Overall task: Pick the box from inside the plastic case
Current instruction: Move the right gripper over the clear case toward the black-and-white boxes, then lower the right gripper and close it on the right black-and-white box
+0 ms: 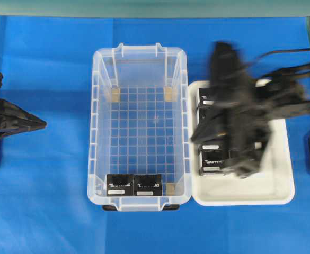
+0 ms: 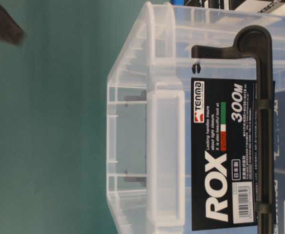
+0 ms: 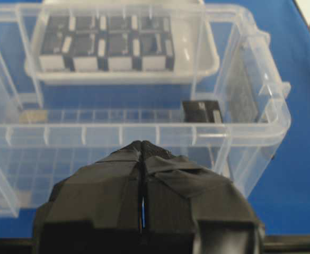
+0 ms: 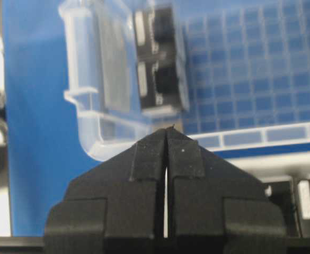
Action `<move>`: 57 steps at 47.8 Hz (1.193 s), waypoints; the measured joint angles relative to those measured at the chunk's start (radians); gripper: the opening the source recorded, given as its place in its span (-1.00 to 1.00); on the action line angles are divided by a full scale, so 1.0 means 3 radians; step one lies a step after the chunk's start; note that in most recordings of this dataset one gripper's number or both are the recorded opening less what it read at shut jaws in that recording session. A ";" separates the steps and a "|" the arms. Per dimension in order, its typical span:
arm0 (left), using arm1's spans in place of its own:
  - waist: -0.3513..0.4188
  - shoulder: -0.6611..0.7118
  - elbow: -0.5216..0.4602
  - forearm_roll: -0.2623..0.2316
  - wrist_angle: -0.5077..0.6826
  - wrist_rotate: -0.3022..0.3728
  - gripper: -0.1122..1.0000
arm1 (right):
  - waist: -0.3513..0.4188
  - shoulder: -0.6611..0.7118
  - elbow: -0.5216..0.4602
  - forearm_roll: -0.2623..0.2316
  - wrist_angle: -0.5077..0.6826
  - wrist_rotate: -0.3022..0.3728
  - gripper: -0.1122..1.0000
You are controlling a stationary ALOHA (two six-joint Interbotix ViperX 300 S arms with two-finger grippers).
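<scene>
Blue tabletop, clear case at centre, white tray beside it.

Near end of the large clear plastic case (image 1: pixel 139 124): two small black cardboard boxes (image 1: pixel 134 185) side by side, touching, against the near wall, label strips toward that wall. Roughly cubic, so no real long axis; the pair runs across the case's width. Shallow white tray (image 1: pixel 282 193) holds more boxes. Right gripper (image 4: pixel 167 138) hangs over the tray, pressed closed, empty; left gripper (image 3: pixel 142 153) parked apart, likewise closed, empty. My plan: open wide, descend vertically, straddle one box clear of wall and neighbour.
</scene>
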 measured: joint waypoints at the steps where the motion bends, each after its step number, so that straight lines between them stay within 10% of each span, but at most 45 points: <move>1: 0.0000 0.0000 -0.0005 0.0000 0.0020 0.0000 -0.91 | 0.0000 0.0082 -0.0077 0.0000 0.0082 -0.0005 -0.83; 31: 0.0000 -0.0020 -0.0020 0.0000 0.0102 -0.0036 -0.91 | -0.0015 0.1570 -0.1421 -0.0005 0.1243 -0.0240 -0.61; 38: 0.0000 -0.0020 -0.0015 0.0000 0.0102 -0.0036 -0.91 | -0.0020 0.1687 -0.1411 0.0015 0.1115 -0.0358 -0.26; 49: 0.0000 -0.0020 -0.0015 0.0000 0.0102 -0.0036 -0.91 | -0.0031 0.1759 -0.1273 0.0056 0.0864 -0.0450 0.83; 57: 0.0000 -0.0026 -0.0015 0.0000 0.0107 -0.0036 -0.91 | -0.0102 0.1759 -0.1053 0.0419 0.0593 -0.0537 0.96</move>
